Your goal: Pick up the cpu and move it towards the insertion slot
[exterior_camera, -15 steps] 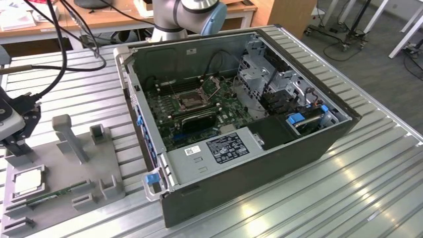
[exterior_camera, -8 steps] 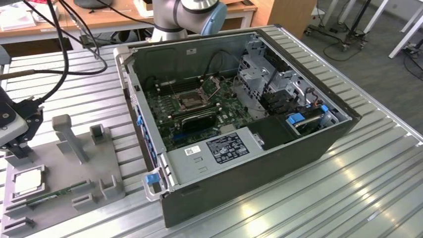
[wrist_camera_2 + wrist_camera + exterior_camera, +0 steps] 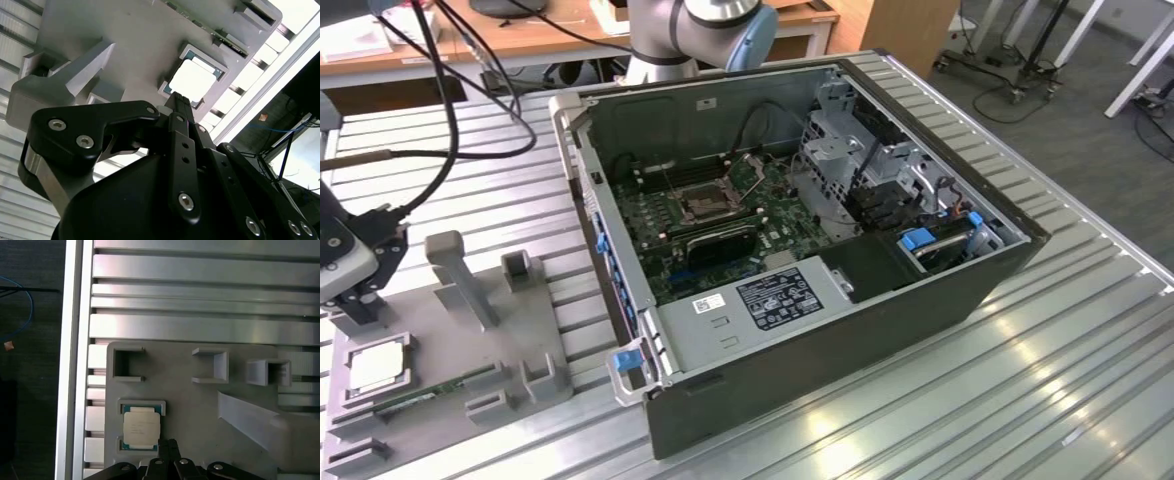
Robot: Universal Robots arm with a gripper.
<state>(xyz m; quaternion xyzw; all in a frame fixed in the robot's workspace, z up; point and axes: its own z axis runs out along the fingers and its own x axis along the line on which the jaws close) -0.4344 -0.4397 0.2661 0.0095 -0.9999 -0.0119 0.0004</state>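
Item 1. Pincer (image 3: 167, 446): black, linkage-type. In both wrist views its two fingers are drawn together to a narrow point and grip nothing. The tips (image 3: 176, 101) sit just beside one edge of the cpu. In the exterior view it hangs over the tray at the view's left (image 3: 358, 300).

Item 2. Cpu (image 3: 141, 428): flat square chip with a pale metal top and a thin green border. It lies flat in a square recess of the tray (image 3: 192, 80), near the tray's outer edge (image 3: 375, 366).

Item 3. Tray (image 3: 190, 405): grey moulded fixture with square pockets, open brackets and a slanted upright block. It rests on the worktop.

Item 4. Memory stick (image 3: 420, 398): long and green, lying in the tray just beside the cpu's recess.

Item 5. Worktop (image 3: 961, 400): ribbed silver metal slats.

Item 6. Computer case (image 3: 854, 340): dark tower laid on its side with the panel off, well apart from the tray towards the exterior view's right.

Item 7. Motherboard (image 3: 667, 260): green, inside the case.

Item 8. Insertion slot (image 3: 708, 205): square socket on the motherboard with a silver frame and dark centre. It is unoccupied.

Item 9. Arm (image 3: 700, 30): its grey base joint stands behind the case.
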